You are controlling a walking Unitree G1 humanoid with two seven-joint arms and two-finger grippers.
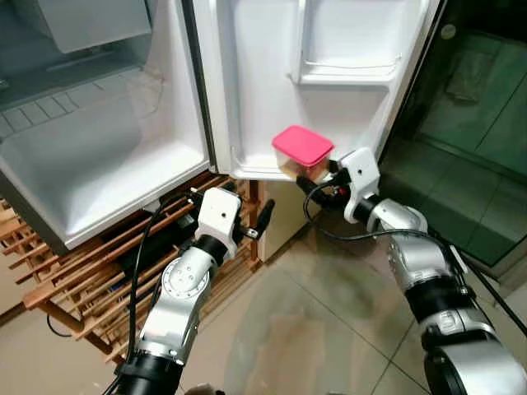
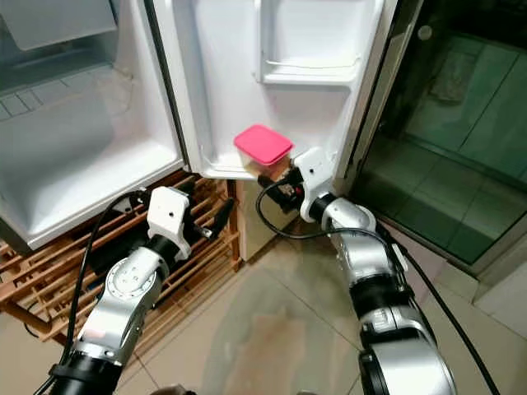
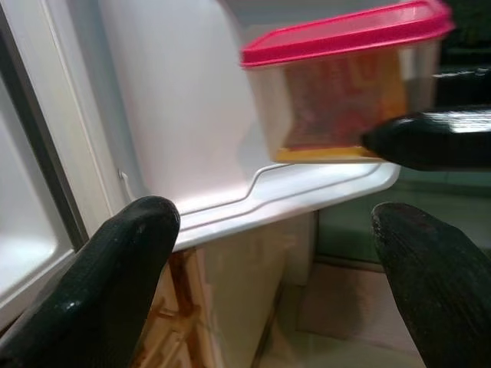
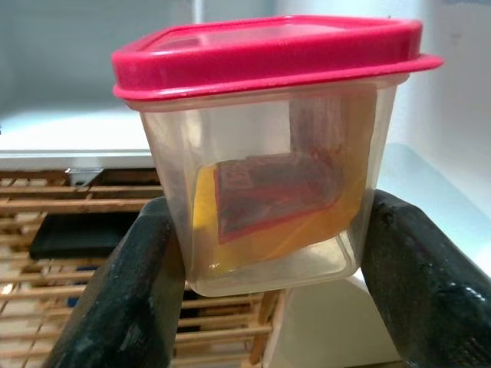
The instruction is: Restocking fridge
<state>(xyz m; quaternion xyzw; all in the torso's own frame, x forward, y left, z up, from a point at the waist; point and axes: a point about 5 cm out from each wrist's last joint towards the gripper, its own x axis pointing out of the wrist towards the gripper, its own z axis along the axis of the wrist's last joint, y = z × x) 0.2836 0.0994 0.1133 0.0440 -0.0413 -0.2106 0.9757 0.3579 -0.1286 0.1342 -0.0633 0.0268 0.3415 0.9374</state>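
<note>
White open fridge [image 1: 99, 156], its compartment bare. The left gripper [image 1: 262, 220] waits below, fingers wide, holding nothing. The right gripper [image 1: 317, 183] clasps a clear plastic tub with pink lid [image 1: 302, 151] in the air in front of the open door — still being carried, placing remains.

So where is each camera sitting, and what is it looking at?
Left eye view: on the head, looking down at the open fridge door; both silver arms show.
Right eye view: beside it, same scene.
Left wrist view: on the left arm, past the open left gripper towards the door shelf.
Right wrist view: on the right arm, at the right gripper holding the red-lidded container.
All four share the container.
</note>
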